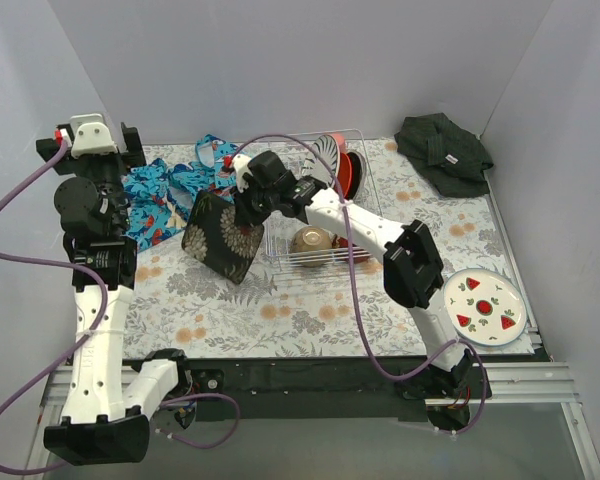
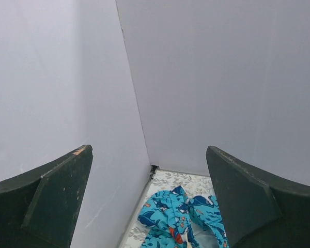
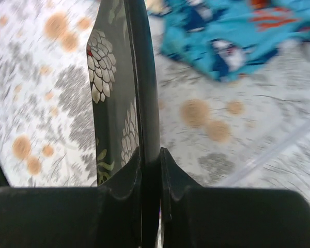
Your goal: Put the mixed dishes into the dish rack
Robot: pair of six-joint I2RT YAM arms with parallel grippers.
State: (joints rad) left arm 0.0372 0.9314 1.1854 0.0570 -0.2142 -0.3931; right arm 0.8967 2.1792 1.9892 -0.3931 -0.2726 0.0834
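Note:
My right gripper (image 1: 242, 205) is shut on the rim of the dark square plate (image 1: 220, 236), which has white flower prints, and holds it tilted above the cloth just left of the dish rack (image 1: 365, 205). In the right wrist view the plate (image 3: 119, 93) stands edge-on between my fingers. The rack holds a cream bowl (image 1: 311, 240), a dark red bowl (image 1: 352, 250), an orange plate (image 1: 352, 175) and a black-striped white plate (image 1: 332, 152). The watermelon-print white plate (image 1: 484, 306) lies at the near right. My left gripper (image 2: 150, 206) is open and empty, raised at the far left.
A blue patterned cloth (image 1: 165, 192) lies crumpled at the back left, also in the left wrist view (image 2: 178, 219). A dark green-black cloth (image 1: 443, 152) lies at the back right. Grey walls close the left, back and right sides.

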